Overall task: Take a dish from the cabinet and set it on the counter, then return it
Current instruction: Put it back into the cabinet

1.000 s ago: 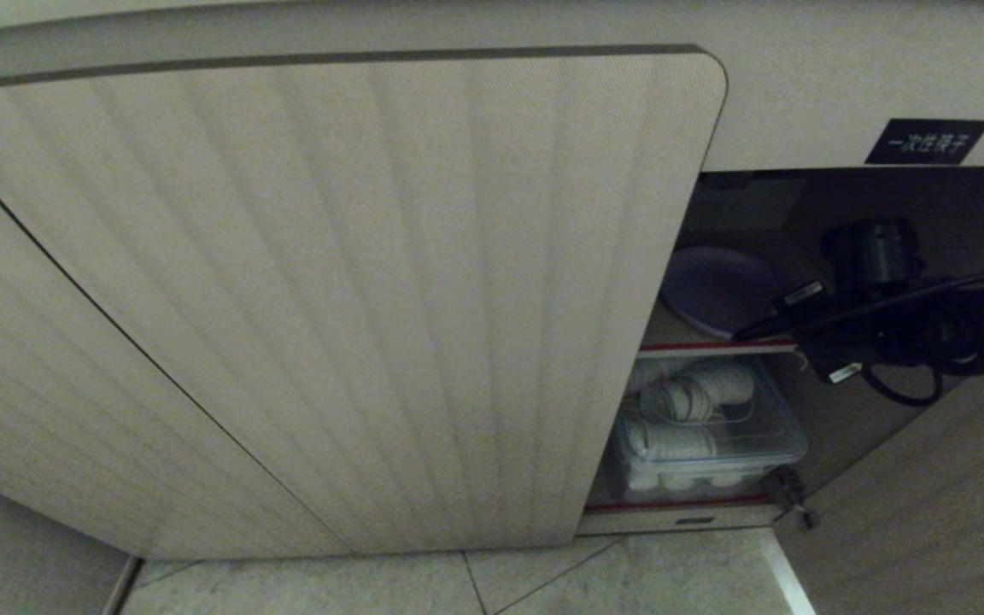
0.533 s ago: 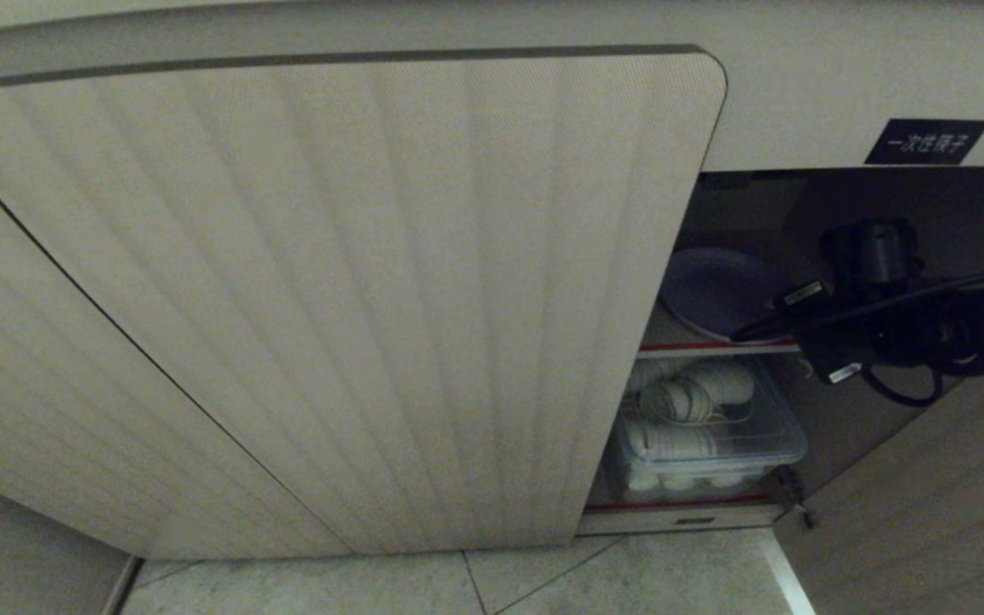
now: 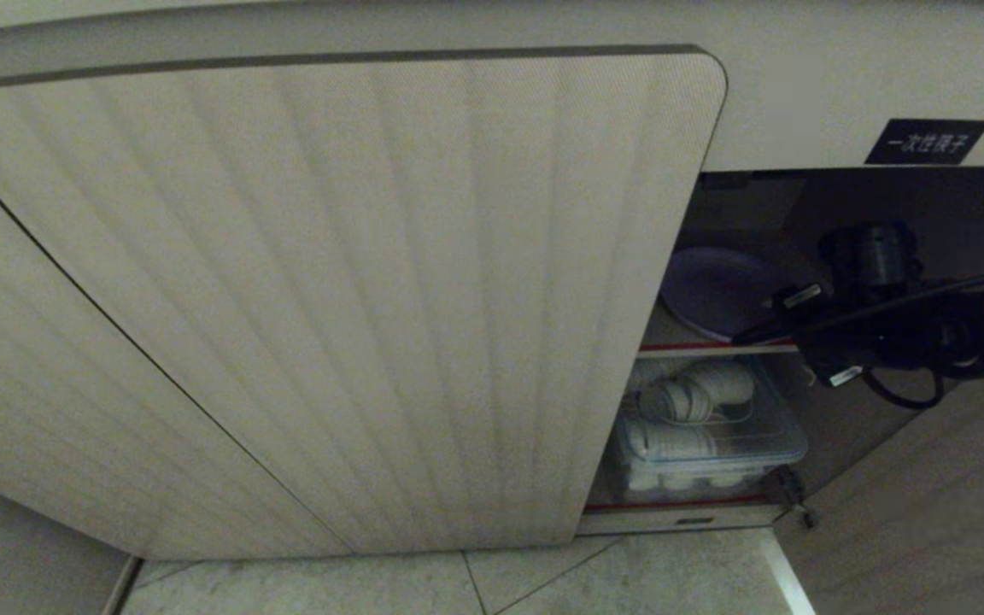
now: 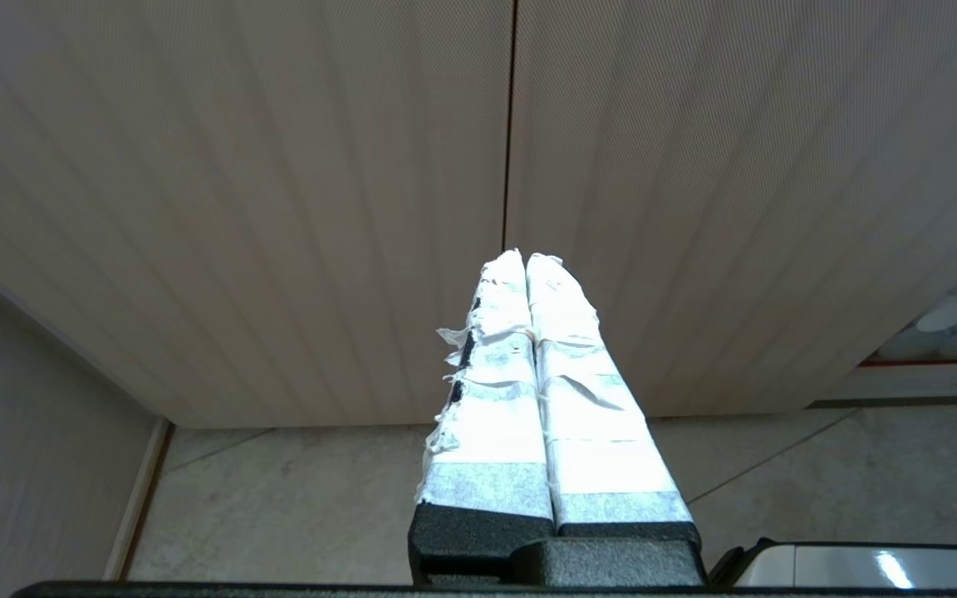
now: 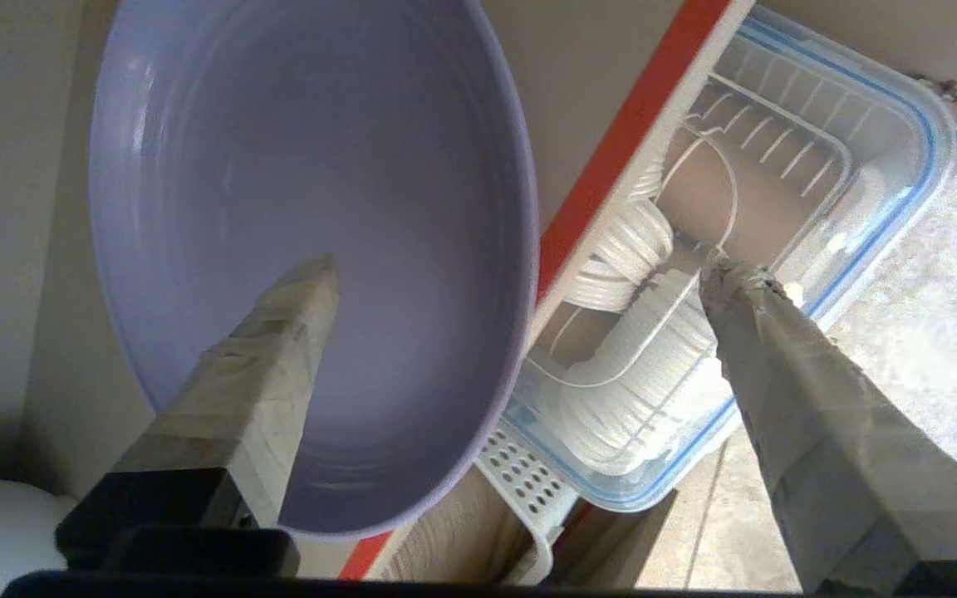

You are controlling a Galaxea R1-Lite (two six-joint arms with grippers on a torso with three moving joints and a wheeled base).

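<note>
Dim cabinet [image 3: 355, 282] interior fills the right of the head view, where the lavender dish [image 3: 714, 290] lies flat on the red-edged shelf [image 3: 714, 348], its rim overhanging. Right end effector [image 5: 520, 274] stands wide, straddling that rim, apparently releasing it. Below sits a clear container [image 3: 705, 436]. Left end effector [image 4: 526, 262] is pressed narrow, parked before the doors.
</note>
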